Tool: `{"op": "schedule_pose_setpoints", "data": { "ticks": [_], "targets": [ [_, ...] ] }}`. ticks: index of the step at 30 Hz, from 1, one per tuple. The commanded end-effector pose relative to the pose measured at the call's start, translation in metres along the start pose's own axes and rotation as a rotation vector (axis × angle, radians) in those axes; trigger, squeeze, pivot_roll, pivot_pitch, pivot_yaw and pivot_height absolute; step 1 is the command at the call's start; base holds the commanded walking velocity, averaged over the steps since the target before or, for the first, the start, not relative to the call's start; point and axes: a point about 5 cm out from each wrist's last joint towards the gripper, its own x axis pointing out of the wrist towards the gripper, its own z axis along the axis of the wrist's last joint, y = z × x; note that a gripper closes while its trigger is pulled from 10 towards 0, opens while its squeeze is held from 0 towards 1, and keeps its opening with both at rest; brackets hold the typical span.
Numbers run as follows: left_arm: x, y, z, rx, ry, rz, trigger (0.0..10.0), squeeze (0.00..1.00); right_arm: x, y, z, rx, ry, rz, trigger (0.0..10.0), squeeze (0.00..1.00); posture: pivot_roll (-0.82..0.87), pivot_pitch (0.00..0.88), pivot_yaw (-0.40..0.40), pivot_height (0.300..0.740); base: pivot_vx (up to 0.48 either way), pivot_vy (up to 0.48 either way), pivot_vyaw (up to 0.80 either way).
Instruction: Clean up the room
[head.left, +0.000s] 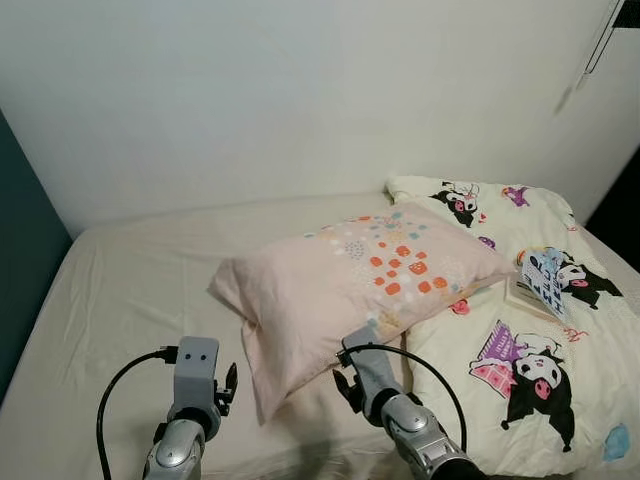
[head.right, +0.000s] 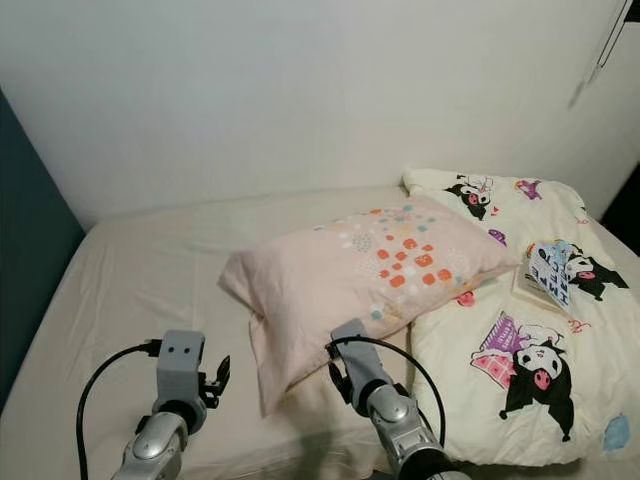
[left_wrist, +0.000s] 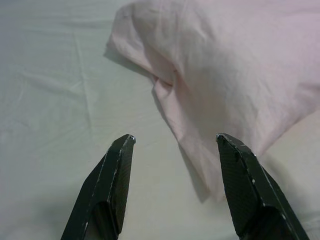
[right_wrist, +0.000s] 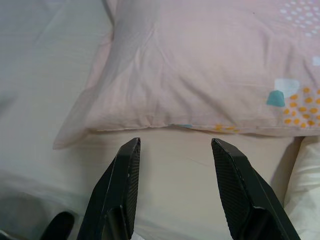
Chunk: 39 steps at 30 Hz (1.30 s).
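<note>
The pink pillow (head.left: 350, 285) lies aslant mid-bed on the cream sheet (head.left: 140, 290), its right end resting on the cartoon-print duvet (head.left: 540, 370), where a book (head.left: 540, 285) lies. A white wall (head.left: 300, 90) stands beyond, with a dark panel (head.left: 20, 250) far left. The left gripper (left_wrist: 175, 145) and right gripper (right_wrist: 175, 145) hover near the pillow's near edge, the 2 fingers of each spread and holding nothing.

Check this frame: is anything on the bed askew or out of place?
Yes. The pink pillow lies diagonally mid-bed, one end propped on the cartoon-print duvet. A small book lies on that duvet. Both the left claw and the right claw are open, short of the pillow.
</note>
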Motion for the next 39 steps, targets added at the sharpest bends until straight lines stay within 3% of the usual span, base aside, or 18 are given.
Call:
{"op": "schedule_pose_setpoints", "data": {
  "ticks": [1,28,39],
  "targets": [
    [-0.0006,-0.0005,-0.0050,0.013,0.028,-0.006,10.0,0.00,0.0001,0.0020,0.0009,-0.023,-0.009,0.007,10.0,0.00,0.04,0.065,-0.021,0.740,0.000,0.000,0.80],
    [-0.0006,-0.0008,-0.0017,-0.003,0.003,-0.005,10.0,0.00,-0.0003,0.0029,0.0006,-0.035,-0.014,0.010,10.0,0.00,0.03,0.055,-0.016,0.740,0.000,0.000,0.80],
    [0.0005,-0.0010,-0.0006,-0.002,-0.001,-0.008,10.0,0.00,-0.0005,-0.0005,0.0006,0.001,-0.016,-0.014,10.0,0.00,0.03,0.059,-0.017,0.740,0.000,0.000,0.00]
  ]
}}
